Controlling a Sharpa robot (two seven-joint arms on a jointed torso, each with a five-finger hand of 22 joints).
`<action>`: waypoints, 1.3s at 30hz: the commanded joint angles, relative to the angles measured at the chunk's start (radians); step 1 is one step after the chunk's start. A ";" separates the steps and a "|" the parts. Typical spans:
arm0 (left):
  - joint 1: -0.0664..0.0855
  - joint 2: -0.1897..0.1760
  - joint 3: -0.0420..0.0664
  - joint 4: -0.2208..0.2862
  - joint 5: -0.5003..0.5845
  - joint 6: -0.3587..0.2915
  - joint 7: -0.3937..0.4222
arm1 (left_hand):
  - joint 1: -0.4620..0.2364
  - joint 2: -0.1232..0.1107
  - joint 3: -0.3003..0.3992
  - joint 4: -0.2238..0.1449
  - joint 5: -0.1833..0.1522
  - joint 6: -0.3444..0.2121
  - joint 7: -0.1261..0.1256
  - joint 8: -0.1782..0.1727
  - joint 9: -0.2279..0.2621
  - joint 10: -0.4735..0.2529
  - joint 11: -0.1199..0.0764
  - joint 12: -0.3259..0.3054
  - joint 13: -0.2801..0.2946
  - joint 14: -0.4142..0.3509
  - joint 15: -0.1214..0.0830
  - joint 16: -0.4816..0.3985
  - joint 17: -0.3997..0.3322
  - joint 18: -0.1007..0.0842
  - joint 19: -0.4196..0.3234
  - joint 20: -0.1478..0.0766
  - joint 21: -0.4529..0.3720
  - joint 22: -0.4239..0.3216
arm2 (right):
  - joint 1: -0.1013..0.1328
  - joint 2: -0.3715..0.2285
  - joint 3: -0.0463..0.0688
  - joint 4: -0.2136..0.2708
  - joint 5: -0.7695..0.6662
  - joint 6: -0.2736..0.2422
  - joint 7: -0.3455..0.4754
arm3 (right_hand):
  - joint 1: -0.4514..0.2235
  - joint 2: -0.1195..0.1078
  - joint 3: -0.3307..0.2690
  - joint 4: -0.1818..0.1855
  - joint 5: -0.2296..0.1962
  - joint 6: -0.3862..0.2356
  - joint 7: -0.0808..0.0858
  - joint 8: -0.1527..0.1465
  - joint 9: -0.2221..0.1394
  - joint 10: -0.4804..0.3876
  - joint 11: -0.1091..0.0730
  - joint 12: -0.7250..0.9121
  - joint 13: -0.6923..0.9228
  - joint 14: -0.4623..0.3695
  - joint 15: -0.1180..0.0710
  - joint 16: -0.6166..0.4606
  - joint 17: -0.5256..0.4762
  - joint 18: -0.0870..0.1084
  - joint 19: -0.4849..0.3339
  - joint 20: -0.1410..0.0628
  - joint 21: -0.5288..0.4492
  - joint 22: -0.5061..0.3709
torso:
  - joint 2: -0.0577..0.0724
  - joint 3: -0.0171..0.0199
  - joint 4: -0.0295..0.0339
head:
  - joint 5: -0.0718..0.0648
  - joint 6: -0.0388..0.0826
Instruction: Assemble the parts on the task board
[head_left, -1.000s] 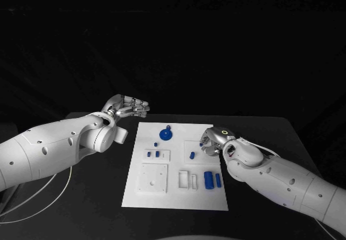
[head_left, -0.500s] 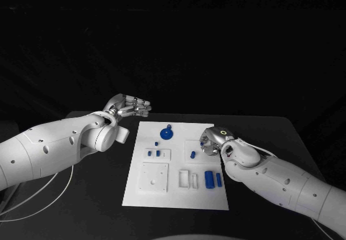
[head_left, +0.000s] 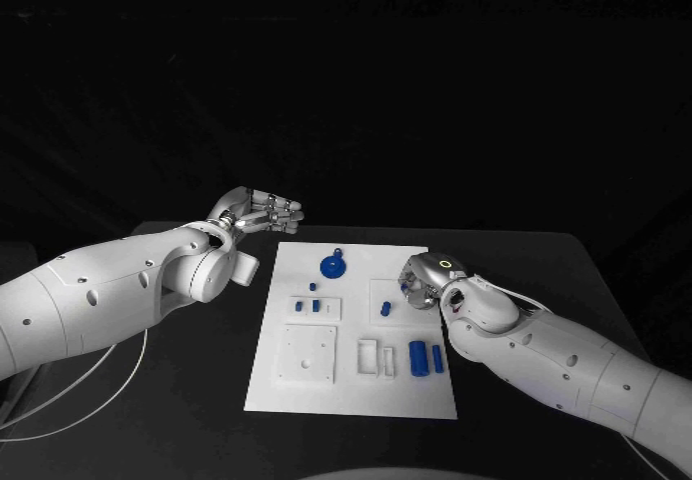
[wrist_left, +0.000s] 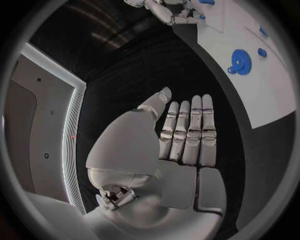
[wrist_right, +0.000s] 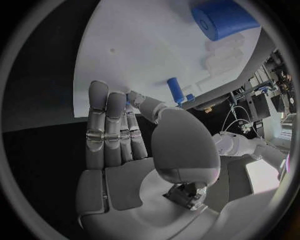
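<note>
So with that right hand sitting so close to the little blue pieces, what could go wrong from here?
The right hand hangs over the task board beside a small blue peg; a slight misjudgement could knock it away rather than grip it. The large blue cylinder lies on its side near that arm and might roll if brushed. The left hand is off the board, so nothing steadies it.

Black table (head_left: 519, 270): dark, matte top. White cables (head_left: 87, 385): thin, looping over the table's near-left part. Grey wall panel with pale lit edge (wrist_left: 70, 130): beyond the table.
</note>
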 joint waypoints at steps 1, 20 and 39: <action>0.002 0.003 0.001 0.000 0.007 0.019 0.006 | -0.001 0.010 -0.006 0.001 0.003 -0.003 0.002 -0.003 -0.001 -0.006 -0.001 -0.003 -0.001 -0.007 0.000 -0.001 0.000 0.016 0.008 0.002 0.003 -0.005 | 0.000 0.003 -0.002 0.000 0.000 0.018 -0.001 | -0.002 0.014 0.005 -0.008 -0.002 0.015 0.000 -0.004 0.001 0.014 -0.001 -0.003 -0.001 0.001 -0.007 0.003 0.003 0.010 0.032 -0.012 0.007 0.005 | 0.000 0.0000 0.0003 | 0.000 0.000; 0.002 0.007 0.001 -0.006 0.007 0.033 -0.004 | 0.001 0.012 -0.008 -0.001 0.001 -0.003 0.002 -0.003 -0.001 -0.012 0.001 -0.003 -0.001 -0.011 0.001 -0.001 0.000 0.017 0.007 0.003 0.003 -0.014 | 0.002 0.015 -0.012 -0.009 -0.004 0.040 -0.021 | -0.019 0.055 -0.040 -0.051 -0.002 0.057 -0.011 -0.002 0.003 0.059 -0.017 -0.002 0.002 0.001 -0.021 -0.005 0.017 -0.002 0.028 -0.027 0.005 0.032 | 0.000 -0.0016 0.0005 | 0.004 -0.008; 0.002 0.009 0.001 -0.023 0.003 0.039 -0.001 | 0.004 0.014 -0.013 0.001 0.001 -0.003 0.000 -0.003 -0.001 -0.014 0.002 -0.003 -0.001 -0.017 0.003 -0.001 0.000 0.018 0.007 0.005 0.003 -0.031 | 0.007 -0.005 -0.009 0.043 0.048 -0.112 -0.073 | -0.048 0.073 0.036 -0.075 0.000 0.101 -0.024 -0.004 0.032 0.116 -0.033 -0.002 0.006 0.008 -0.034 -0.013 0.020 -0.008 0.034 -0.040 0.036 0.072 | 0.000 0.0011 -0.0010 | 0.016 -0.004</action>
